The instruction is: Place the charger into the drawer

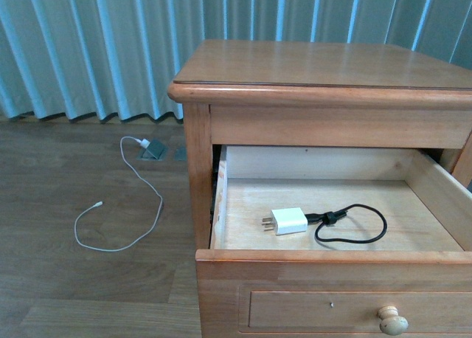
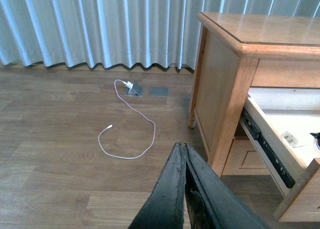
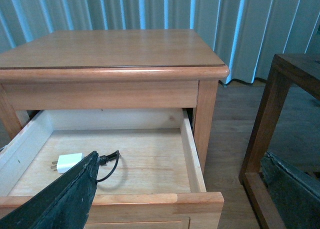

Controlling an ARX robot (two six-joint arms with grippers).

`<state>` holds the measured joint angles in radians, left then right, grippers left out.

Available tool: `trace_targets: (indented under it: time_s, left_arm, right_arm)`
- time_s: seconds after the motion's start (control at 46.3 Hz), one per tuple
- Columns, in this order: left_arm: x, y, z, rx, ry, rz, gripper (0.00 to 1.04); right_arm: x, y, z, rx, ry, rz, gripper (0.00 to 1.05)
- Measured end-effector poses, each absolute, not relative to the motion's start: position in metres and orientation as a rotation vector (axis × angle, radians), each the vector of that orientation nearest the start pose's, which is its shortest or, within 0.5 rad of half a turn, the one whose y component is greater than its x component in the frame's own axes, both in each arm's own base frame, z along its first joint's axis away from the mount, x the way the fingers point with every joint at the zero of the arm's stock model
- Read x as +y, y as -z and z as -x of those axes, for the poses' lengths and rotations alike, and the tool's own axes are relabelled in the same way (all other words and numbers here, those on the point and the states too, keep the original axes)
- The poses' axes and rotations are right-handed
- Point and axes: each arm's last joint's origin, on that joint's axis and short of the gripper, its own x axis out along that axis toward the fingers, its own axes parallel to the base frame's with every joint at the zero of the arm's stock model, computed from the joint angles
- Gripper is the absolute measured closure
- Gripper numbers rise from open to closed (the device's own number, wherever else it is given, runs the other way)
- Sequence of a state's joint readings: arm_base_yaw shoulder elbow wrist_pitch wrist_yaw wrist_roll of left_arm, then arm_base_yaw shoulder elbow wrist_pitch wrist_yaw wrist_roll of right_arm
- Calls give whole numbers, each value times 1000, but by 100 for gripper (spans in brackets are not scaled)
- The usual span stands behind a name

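Front view: the charger (image 1: 289, 221) lies flat on the floor of the open drawer (image 1: 332, 268), its black cable looping toward 3 o'clock. The knob (image 1: 393, 321) sits at 5 o'clock from it. Neither arm shows.

Left wrist view: the left gripper (image 2: 181, 146) hangs over the floorboards with its fingers pressed together, holding nothing. The charger (image 2: 291, 138) shows at the drawer (image 2: 260, 121) edge.

Right wrist view: the right gripper (image 3: 179, 158) is spread wide and empty in front of the drawer (image 3: 187, 149), with the charger (image 3: 69, 162) beside one finger.

The placing looks done. To finish well, keep the right arm clear of the cable loop, so nothing drags out.
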<state>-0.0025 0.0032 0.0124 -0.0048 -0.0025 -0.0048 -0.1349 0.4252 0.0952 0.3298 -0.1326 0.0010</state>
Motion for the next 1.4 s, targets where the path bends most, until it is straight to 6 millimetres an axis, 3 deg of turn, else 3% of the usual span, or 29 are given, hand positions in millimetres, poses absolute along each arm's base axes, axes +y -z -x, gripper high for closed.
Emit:
trace_targets:
  time_s: [0.065, 0.108, 0.238, 0.346, 0.626, 0.972, 1.404]
  left_arm:
    - [0, -167, -97, -4, 0, 5, 101]
    - [0, -167, -97, -4, 0, 5, 98]
    - [0, -167, -97, -4, 0, 5, 79]
    - [0, -167, -97, -4, 0, 5, 54]
    - [0, -167, -97, -4, 0, 5, 6]
    - [0, -167, -97, -4, 0, 4, 6]
    - [0, -167, -97, -5, 0, 4, 6]
  right_arm:
    - [-13, -189, -127, 8, -5, -1, 8]
    - [-12, -189, -128, 109, -69, -16, 8]
    - [-8, -184, -133, 459, -180, -121, 8]
    - [0, -170, -146, 729, -224, -221, 8]
    - [24, -158, -200, 838, -191, -233, 8]
    - [47, -134, -263, 878, -155, -191, 8]
    - [72, -125, -362, 665, -95, -110, 8]
